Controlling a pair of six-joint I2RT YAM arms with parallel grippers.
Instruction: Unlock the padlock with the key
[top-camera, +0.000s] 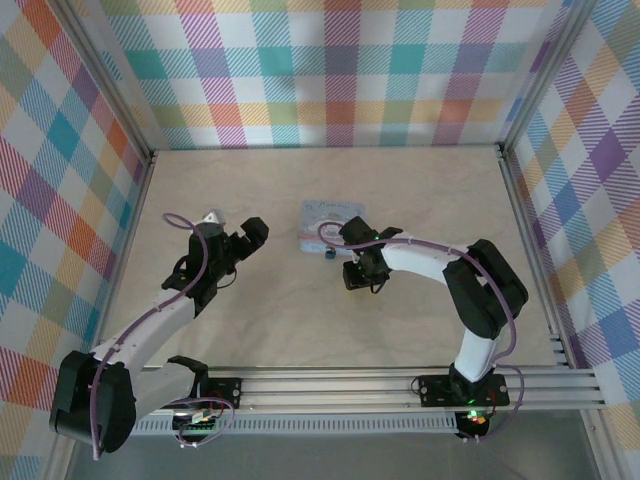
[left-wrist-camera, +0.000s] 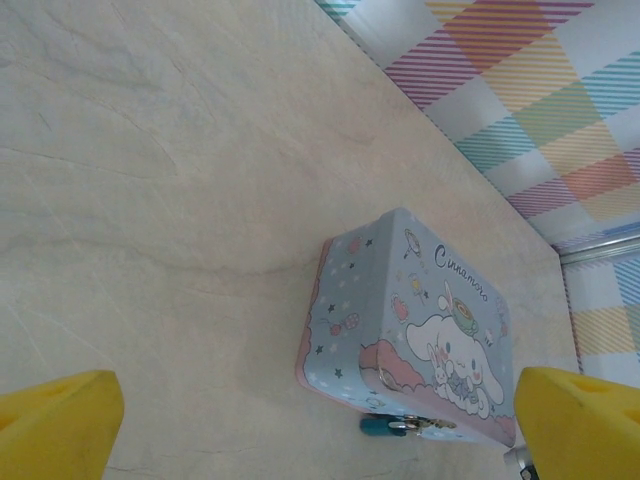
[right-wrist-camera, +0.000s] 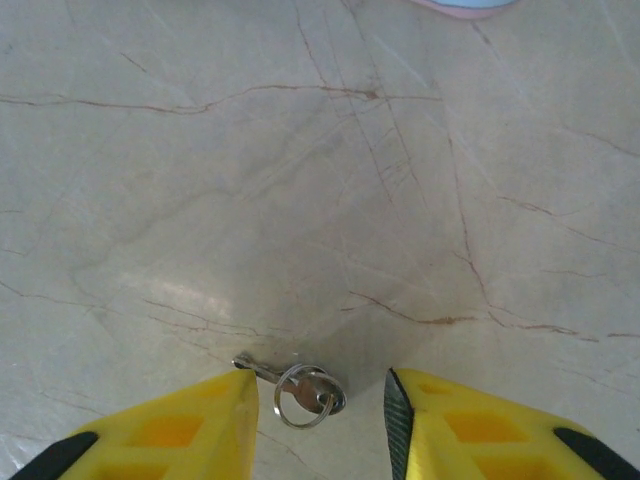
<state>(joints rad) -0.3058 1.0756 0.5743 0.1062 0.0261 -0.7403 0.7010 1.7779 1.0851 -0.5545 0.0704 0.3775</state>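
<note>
The key (right-wrist-camera: 300, 385), small and silvery with a wire ring through its head, lies flat on the table between my right gripper's (right-wrist-camera: 322, 400) yellow fingers. The left finger is at the key's tip, and a gap stays on the other side. The jaws stand apart around it, low over the table (top-camera: 360, 275). The padlock (top-camera: 328, 254) is tiny and dark blue and hangs at the front clasp of the light blue cartoon tin box (top-camera: 333, 225). From the left wrist, the padlock (left-wrist-camera: 378, 425) shows under the box (left-wrist-camera: 420, 330). My left gripper (top-camera: 245, 240) hovers wide open, left of the box.
Plaid walls enclose the beige marbled table (top-camera: 250, 180). An aluminium rail (top-camera: 400, 385) runs along the near edge by the arm bases. The left gripper's (left-wrist-camera: 318, 425) yellow fingertips (left-wrist-camera: 60, 420) frame the box from the near side.
</note>
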